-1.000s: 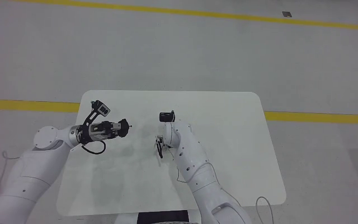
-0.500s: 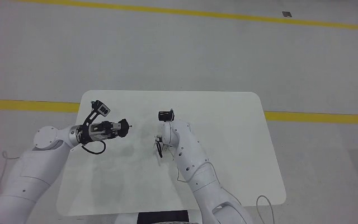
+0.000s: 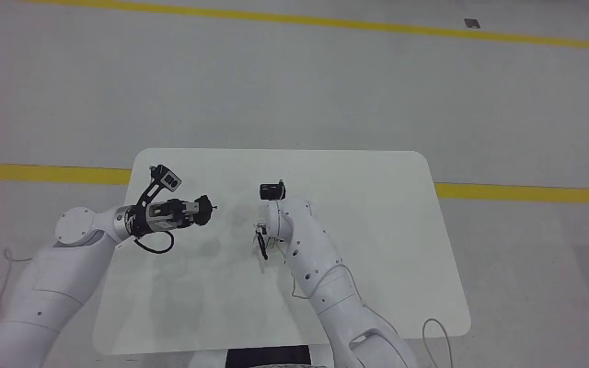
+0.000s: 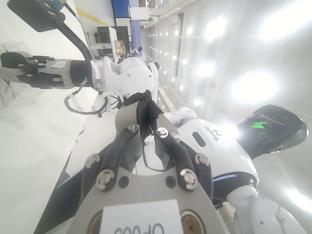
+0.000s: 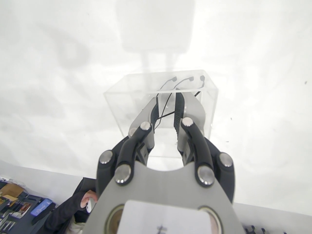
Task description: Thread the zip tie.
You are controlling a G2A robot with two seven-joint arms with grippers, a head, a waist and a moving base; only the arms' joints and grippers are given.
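Table (image 3: 386,212): white, with rounded corners; both arms work over the half nearer the robot's left.

Clear box (image 5: 121,113): see-through walls, open at the top, standing on the table directly under the right arm's wrist.

Right gripper (image 5: 167,97): points straight down, with its fingers dipped inside the clear box. The gap between the fingers is narrow but not closed, and nothing is clamped.

Left gripper (image 4: 146,103): held level above the table, well apart from the box and pointing across at the right arm. Its fingers are pinched together on a black zip tie (image 4: 144,159), whose thin strap loops back from the tips toward the palm.

Loose zip ties (image 5: 184,80): a few thin black straps lie in the box beyond the right fingertips, heads toward the far wall.

Crossing strand (image 5: 167,115): one black strap runs slantwise across the gap between the right fingers, from one pad to the other.

Key relation: the strand's long axis lies mostly along the closing line, not across it, so squeezing would push along its length rather than catch it mid-length. The right arm is the one at the box. The left gripper's tie lies off to the robot's left, so any threading needs the two brought together.
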